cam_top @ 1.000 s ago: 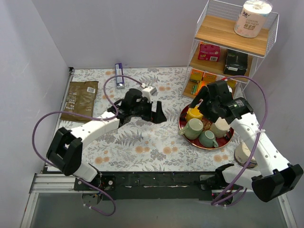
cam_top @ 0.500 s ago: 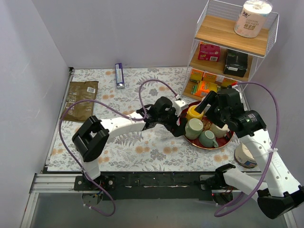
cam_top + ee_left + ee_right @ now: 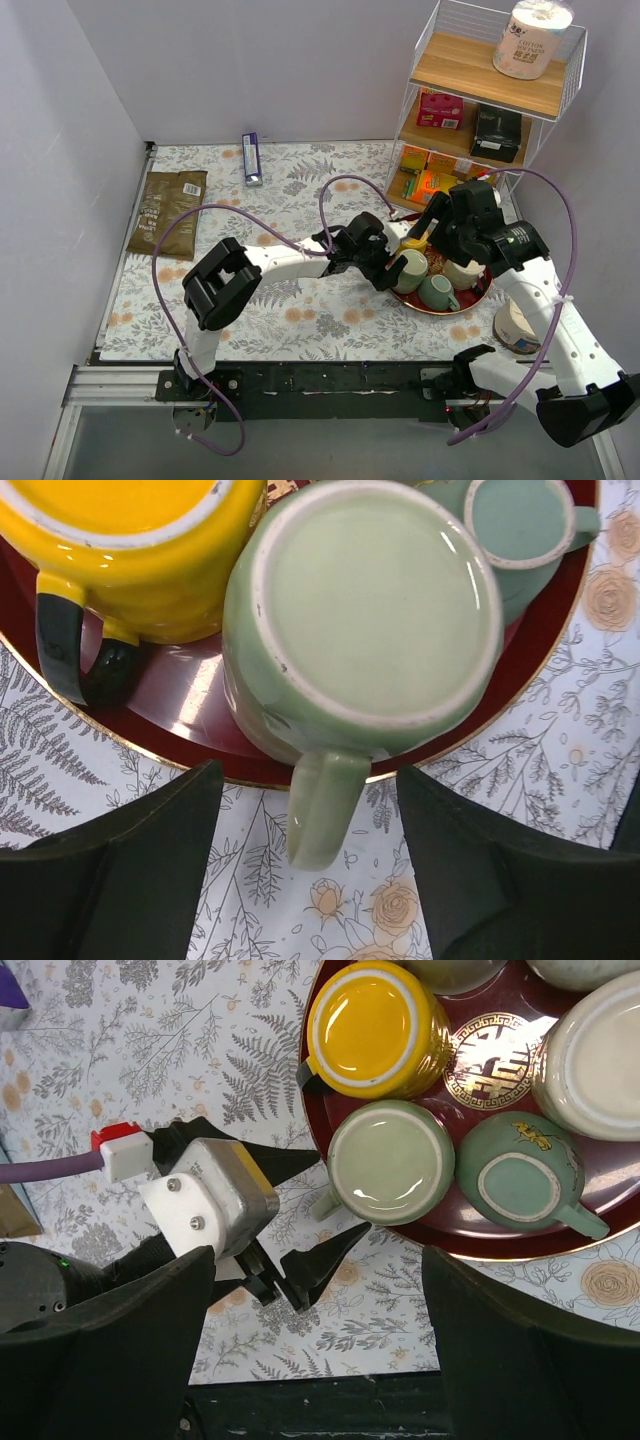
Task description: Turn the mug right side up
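Note:
A pale green mug [image 3: 408,270] stands upside down on the red tray [image 3: 440,308], its handle [image 3: 325,815] sticking out over the tray's near-left rim. My left gripper [image 3: 312,810] is open, low at the tray edge, one finger on each side of that handle without touching it. In the right wrist view the mug [image 3: 390,1160] shows its base, with the left gripper [image 3: 322,1210] beside it. My right gripper [image 3: 318,1260] is open and empty, held above the tray [image 3: 480,1242]. Yellow [image 3: 408,240], teal [image 3: 437,292] and cream [image 3: 462,270] mugs also stand upside down on it.
A wire shelf [image 3: 480,110] with boxes and a paper roll stands at the back right, close behind the tray. A beige round object [image 3: 515,325] lies right of the tray. A brown packet [image 3: 168,208] lies at the left and a blue box [image 3: 251,158] at the back.
My left arm has moved a short way right and down to the tray's edge, and now straddles the pale green mug's handle. My right gripper shifted slightly over the tray.

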`<state>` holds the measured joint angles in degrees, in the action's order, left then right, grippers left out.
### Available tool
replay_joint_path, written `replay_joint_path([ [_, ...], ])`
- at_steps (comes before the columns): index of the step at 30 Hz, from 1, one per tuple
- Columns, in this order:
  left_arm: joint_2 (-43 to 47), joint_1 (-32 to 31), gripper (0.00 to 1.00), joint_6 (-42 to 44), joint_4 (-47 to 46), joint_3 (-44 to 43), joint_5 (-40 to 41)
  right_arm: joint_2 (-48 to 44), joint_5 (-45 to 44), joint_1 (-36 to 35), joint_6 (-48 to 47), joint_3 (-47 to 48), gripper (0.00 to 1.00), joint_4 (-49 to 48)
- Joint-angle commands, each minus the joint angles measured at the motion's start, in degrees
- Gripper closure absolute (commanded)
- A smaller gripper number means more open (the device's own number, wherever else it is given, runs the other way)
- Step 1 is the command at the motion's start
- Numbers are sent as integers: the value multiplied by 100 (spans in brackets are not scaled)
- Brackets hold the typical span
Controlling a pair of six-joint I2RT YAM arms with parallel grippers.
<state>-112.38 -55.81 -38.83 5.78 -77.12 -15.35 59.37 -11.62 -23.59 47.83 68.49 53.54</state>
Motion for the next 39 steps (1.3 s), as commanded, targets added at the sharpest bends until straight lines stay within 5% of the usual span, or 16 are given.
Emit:
replay_joint_path([
  [1,6,-132,33,288,-7,-320,383,4,28,48,-178,270,10,7],
  [11,-91,-404,54,534,125,-505,858,-180,-130,180,-257,174,10,34],
  [25,-153,-554,59,807,459,-778,1254,-93,89,329,-380,15,10,-63],
  [39,-153,-580,100,807,590,-910,1237,-66,239,496,-494,-2,11,-124],
])
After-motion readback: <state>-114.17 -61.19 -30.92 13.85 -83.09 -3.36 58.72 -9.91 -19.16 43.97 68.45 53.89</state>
